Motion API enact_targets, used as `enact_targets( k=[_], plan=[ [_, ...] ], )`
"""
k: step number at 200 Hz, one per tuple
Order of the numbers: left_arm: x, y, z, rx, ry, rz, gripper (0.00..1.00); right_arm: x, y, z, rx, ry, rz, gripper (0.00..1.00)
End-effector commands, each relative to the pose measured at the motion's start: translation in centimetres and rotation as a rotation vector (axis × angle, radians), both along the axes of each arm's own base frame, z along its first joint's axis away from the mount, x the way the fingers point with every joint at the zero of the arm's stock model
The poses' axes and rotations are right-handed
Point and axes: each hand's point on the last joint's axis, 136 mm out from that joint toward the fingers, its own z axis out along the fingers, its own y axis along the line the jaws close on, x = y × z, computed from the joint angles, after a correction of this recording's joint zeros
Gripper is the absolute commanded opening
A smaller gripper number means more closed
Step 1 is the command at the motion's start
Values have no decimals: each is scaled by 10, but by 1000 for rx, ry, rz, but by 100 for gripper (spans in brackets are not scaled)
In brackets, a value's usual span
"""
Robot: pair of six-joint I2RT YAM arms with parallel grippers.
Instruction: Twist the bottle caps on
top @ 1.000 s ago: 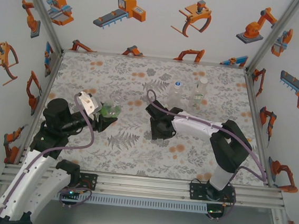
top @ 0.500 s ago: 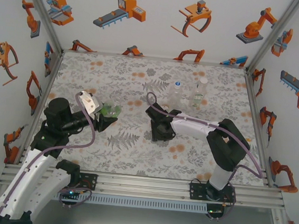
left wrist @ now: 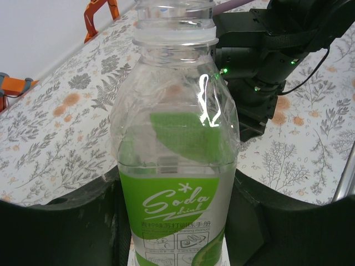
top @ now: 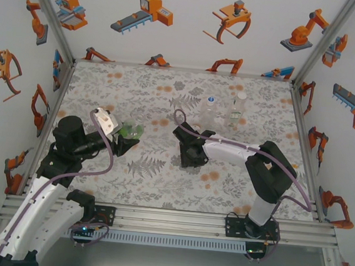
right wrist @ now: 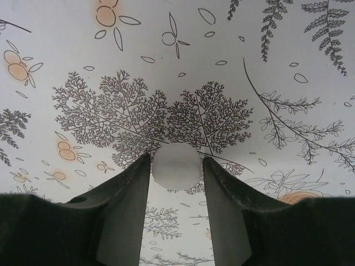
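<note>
Two bottles (top: 209, 111) (top: 238, 110) behind; left end effector (top: 127, 137) grips green-label bottle (left wrist: 175, 183), right end effector (right wrist: 176, 160) closing around white cap (right wrist: 176, 168).

A tablecloth (top: 160, 181) printed with grey ferns and orange blossoms covers the table. White walls (top: 186, 46) on three sides carry orange and blue stickers (top: 229, 21) of robot arms. Aluminium posts (top: 55, 14) stand at the far corners, and a slotted rail (top: 169, 219) runs along the near edge. The light is even and the shadows are soft.

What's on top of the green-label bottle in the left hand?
Nothing: the green-label bottle held by the left hand has a bare threaded neck, no cap. Its very mouth is cut off by the picture's edge. A white cap is between the right hand's closing fingers.
</note>
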Motion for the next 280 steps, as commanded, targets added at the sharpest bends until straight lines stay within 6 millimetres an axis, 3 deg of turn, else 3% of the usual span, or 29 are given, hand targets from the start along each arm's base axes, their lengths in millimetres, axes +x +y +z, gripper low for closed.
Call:
enact_targets(
  k=[1,112,145,178,212,265,280],
  plan=[
    [-1,0,11,-2,-36,-5,30,-7,-6,-10,-36,30,-11,41],
    [0,0,9,4,-24,-2,30,-6,-3,-4,-38,41,2,34],
    [2,-1,6,9,-7,-4,31,-3,0,7,-22,15,14,31],
    [7,-4,0,24,27,-10,28,1,15,37,71,-33,68,30],
    [8,-10,-8,49,65,-45,25,1,31,81,203,-104,147,26],
    [-12,-26,-15,99,28,-176,23,-9,38,159,329,-268,353,21],
    [-19,-31,-19,125,11,-214,20,-13,38,181,359,-339,423,15]
  ],
)
